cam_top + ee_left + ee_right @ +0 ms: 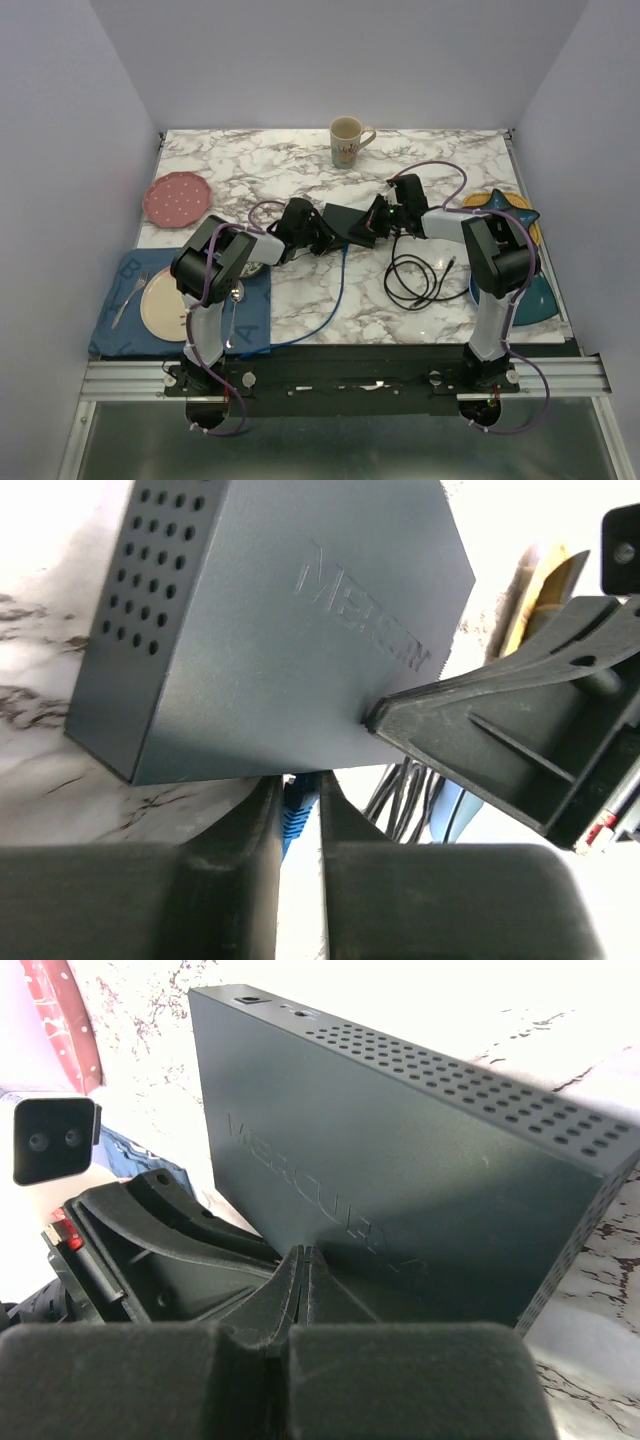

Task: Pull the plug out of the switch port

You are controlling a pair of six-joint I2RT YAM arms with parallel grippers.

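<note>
The dark grey switch [345, 222] lies at the table's middle. It also shows in the left wrist view [270, 630] and the right wrist view [400, 1160]. A blue plug [296, 815] sits in a port on its near edge, and its blue cable [335, 290] runs toward the front edge. My left gripper [300, 792] is shut on the blue plug right at the switch; in the top view the left gripper [318, 238] is at the switch's left side. My right gripper [307, 1255] is shut, with its tips pressed on the switch's top face; it also shows in the top view [378, 222].
A coil of black cable [420, 275] lies right of the switch. A mug [346, 140] stands at the back. A pink plate [177, 197] is at the left. A blue placemat [120, 300] holds a cream plate and cutlery. A yellow plate [505, 205] and a blue dish [535, 295] are at the right.
</note>
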